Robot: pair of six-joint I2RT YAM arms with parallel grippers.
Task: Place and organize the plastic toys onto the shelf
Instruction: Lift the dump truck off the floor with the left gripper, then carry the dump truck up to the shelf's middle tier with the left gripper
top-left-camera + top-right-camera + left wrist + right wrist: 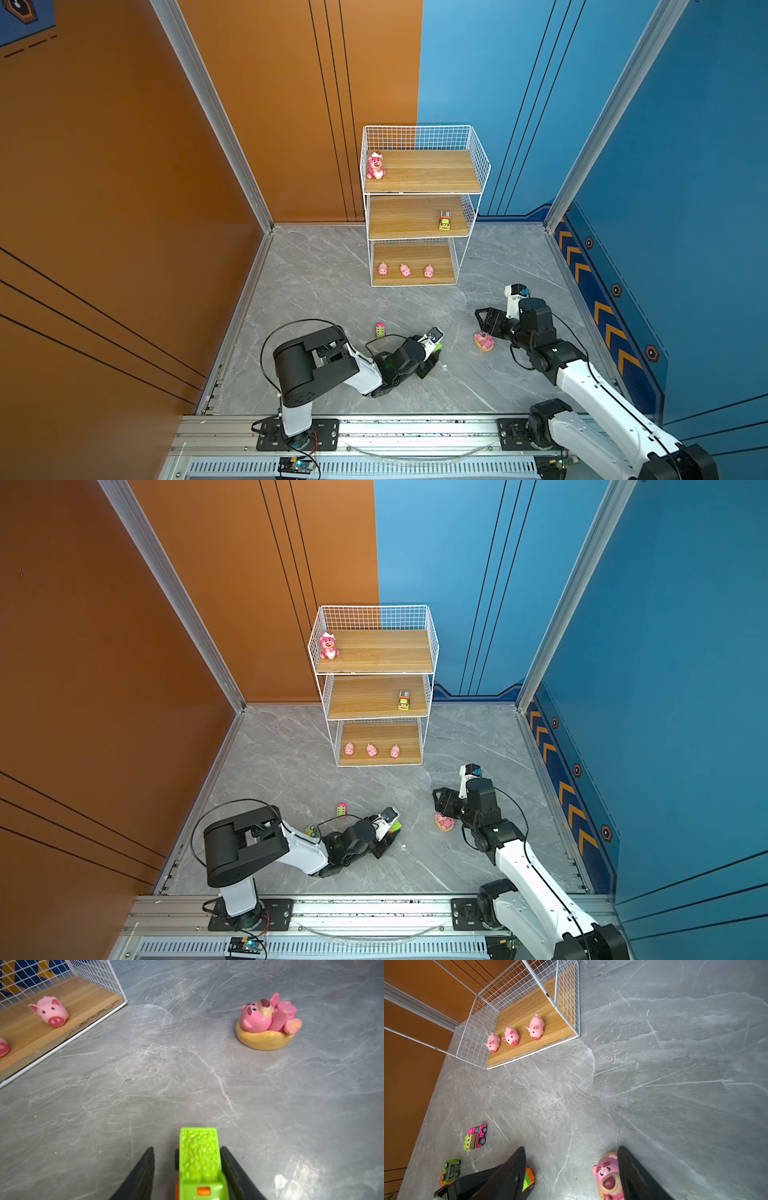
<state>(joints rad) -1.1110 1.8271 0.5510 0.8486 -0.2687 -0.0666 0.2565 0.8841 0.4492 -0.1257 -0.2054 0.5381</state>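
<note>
The green truck (198, 1159) stands on the grey tabletop (187, 1074) between the parted fingers of the left claw (187, 1149), one finger against its side, the other just clear. A pink bear (259, 1016) on a tan base lies beside one finger of the right claw (570, 1148), also spread. The shelf (415, 216) beyond holds three pigs (405, 270) on its bottom board.

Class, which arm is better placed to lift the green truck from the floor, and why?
Left: the left gripper straddles the green truck, a finger each side; the right gripper sits by the pink bear.
</note>
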